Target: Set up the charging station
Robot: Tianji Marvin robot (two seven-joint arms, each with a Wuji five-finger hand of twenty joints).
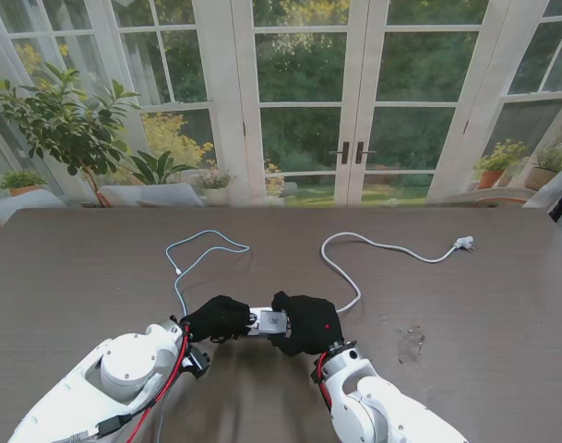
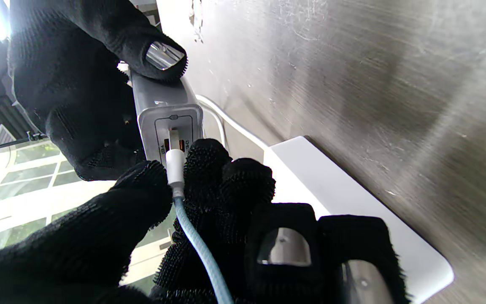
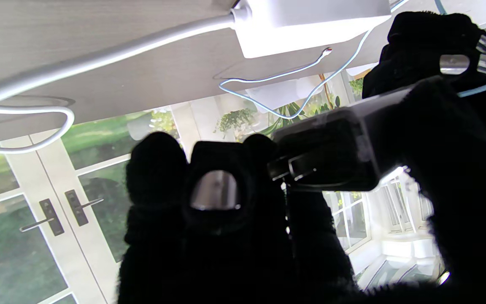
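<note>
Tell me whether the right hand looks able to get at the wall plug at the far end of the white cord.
Probably not as things stand: the right hand is shut on the charger, and the wall plug lies well off to its right and farther from me.

Dark wooden table (image 1: 502,305), glass doors (image 1: 350,101), potted plants (image 1: 64,125)

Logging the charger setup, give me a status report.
Left robot hand pinching USB plug at charger port. Right robot hand gripping charger. Nothing blocking.
</note>
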